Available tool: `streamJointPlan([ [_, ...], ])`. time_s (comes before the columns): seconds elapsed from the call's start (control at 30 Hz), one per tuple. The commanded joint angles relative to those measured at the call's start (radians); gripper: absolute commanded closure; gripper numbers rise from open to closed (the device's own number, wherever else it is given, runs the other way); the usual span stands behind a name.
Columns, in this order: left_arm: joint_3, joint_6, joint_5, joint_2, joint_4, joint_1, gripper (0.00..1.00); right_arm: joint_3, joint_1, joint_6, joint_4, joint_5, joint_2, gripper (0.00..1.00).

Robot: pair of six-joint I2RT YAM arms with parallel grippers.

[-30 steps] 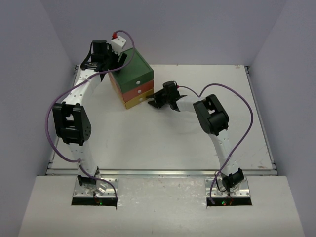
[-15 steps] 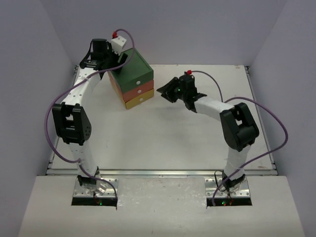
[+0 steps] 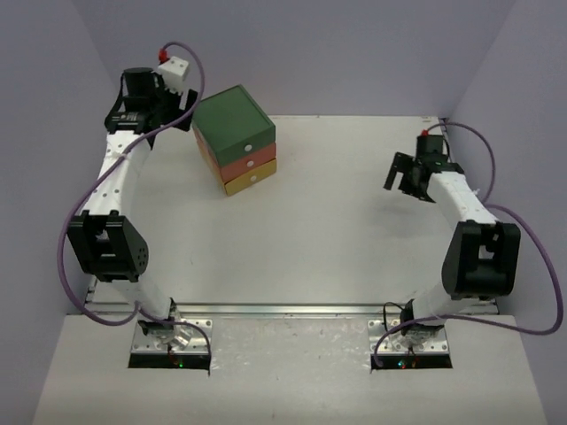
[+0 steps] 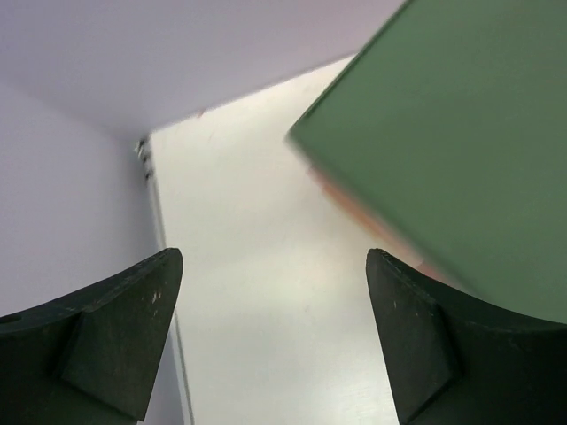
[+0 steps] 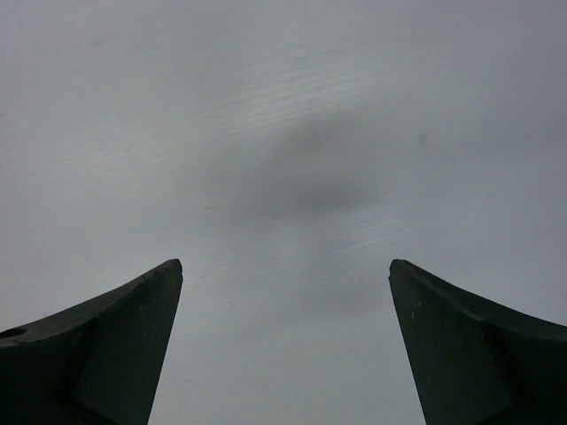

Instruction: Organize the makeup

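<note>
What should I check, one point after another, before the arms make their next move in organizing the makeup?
1. The left jaws are open with nothing between them: ok.
2. The right jaws are open with nothing between them, over bare table at the right side: ok.
3. The makeup is in sight: not ok; none shows on the table in any view.
4. The drawers of the drawer box are shut: ok; all three fronts look flush.
5. The makeup is stored inside the drawers: cannot tell.
6. The left jaws are apart from the drawer box: ok; they are close beside its far left corner.
</note>
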Motion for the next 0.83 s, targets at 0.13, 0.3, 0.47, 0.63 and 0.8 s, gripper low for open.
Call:
streamJointPlan([
  [0.13, -0.376, -0.127, 0.037, -0.266, 0.085, 0.227, 0.17, -0.212, -0.108, 0.051, 0.050, -0.111, -0.262, 0.01],
  [0.3, -0.582, -0.116, 0.021, -0.337, 0.139, 0.234, 0.17, -0.248, -0.108, 0.144, 0.089, -0.163, -0.323, 0.01],
  [0.47, -0.705, -0.145, 0.019, -0.362, 0.199, 0.235, 0.17, -0.283, -0.108, 0.180, 0.159, -0.183, -0.394, 0.01],
  [0.63, -0.736, -0.161, 0.050, -0.363, 0.216, 0.236, 0.17, -0.325, -0.108, 0.218, 0.185, -0.134, -0.449, 0.01],
  [0.8, -0.755, -0.170, 0.060, -0.373, 0.228, 0.236, 0.16, -0.377, -0.108, 0.209, 0.218, -0.128, -0.492, 0.01],
])
